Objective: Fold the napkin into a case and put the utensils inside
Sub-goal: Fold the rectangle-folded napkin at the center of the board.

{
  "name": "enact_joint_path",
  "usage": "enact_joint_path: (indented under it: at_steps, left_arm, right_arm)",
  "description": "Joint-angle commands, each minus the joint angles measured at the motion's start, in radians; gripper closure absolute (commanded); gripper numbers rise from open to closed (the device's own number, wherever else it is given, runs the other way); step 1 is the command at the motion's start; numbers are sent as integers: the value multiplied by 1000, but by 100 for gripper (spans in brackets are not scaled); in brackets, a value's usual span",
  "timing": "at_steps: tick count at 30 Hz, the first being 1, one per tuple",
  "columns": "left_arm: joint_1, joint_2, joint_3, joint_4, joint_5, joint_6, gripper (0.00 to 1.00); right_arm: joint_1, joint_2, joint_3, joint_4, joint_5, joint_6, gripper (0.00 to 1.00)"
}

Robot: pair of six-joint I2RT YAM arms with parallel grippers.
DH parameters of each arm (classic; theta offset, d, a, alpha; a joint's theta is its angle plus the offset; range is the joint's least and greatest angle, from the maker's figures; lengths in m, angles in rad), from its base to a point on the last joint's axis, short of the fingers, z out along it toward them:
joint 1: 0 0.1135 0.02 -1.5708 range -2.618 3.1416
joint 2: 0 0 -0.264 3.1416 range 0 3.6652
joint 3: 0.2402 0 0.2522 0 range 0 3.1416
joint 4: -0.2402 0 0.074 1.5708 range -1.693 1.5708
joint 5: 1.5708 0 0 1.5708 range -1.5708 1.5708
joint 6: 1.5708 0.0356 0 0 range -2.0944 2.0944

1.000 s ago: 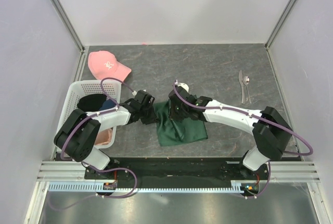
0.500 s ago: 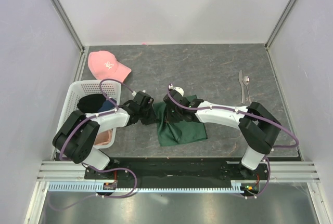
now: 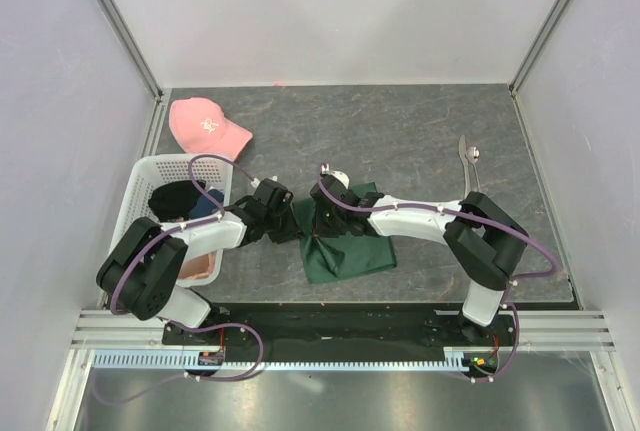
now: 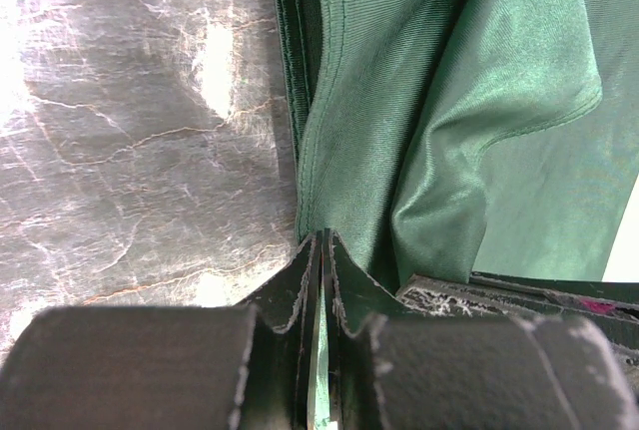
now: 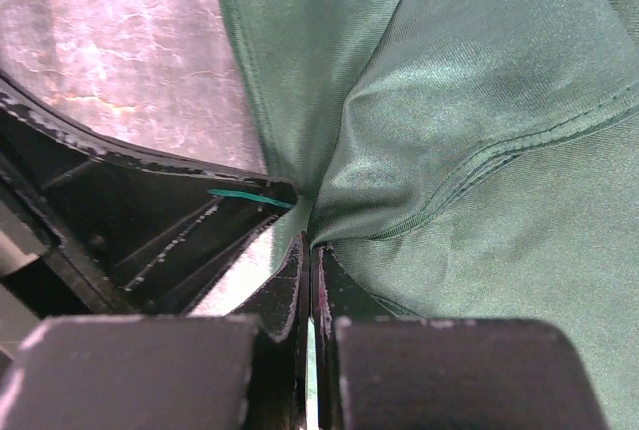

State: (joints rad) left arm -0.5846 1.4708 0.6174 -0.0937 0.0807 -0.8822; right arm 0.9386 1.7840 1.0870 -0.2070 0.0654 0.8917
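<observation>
Near the front middle of the table (image 3: pixel 420 121) I've got the napkin (image 3: pixel 355 246), a rumpled dark green patch, partly doubled over, with its left edge drawn up into a ridge. On the left wrist view the napkin (image 4: pixel 429 101) shows a stitched hem curling over the grey marbled top and a glossy fold running down towards my fingers. The left gripper (image 4: pixel 321 242) has its fingers pressed almost together, with a thin sliver of green cloth pinched between them. Over on the right wrist view, the right gripper (image 5: pixel 306 246) is squeezed tight too, nipping the napkin (image 5: pixel 479 91) right where the creases gather to a point. One of the left arm's fingers sits just beside it.

From above, the left gripper (image 3: pixel 298 225) and the right gripper (image 3: pixel 318 231) meet at that same left edge of the cloth, almost touching. The utensils (image 3: pixel 470 166) lie side by side near the right edge of the table, well apart from the napkin. I can make out a spoon, and the other piece is a knife. Back left sits a pink cap (image 3: pixel 205 123), and beside the left arm a white basket (image 3: pixel 140 176) holding a black garment (image 3: pixel 178 195).
</observation>
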Motion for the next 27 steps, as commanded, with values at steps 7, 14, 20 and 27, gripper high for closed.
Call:
enact_joint_path:
  at_steps: [7, 14, 20, 27]
  left_arm:
    - [-4, 16, -38, -58, -41, 26, 90]
    - [-4, -99, -42, -132, -78, 25, 85]
    - [-4, -265, -42, -251, -125, 57, 77]
    - [-4, -397, -13, -293, -84, 111, 74]
  right_arm:
    - [9, 52, -2, 66, -47, 49, 100]
    - [8, 29, -1, 63, -64, 27, 75]
    - [2, -69, -4, 40, -150, -34, 52]
    - [-43, -201, -55, 1, -188, -146, 27]
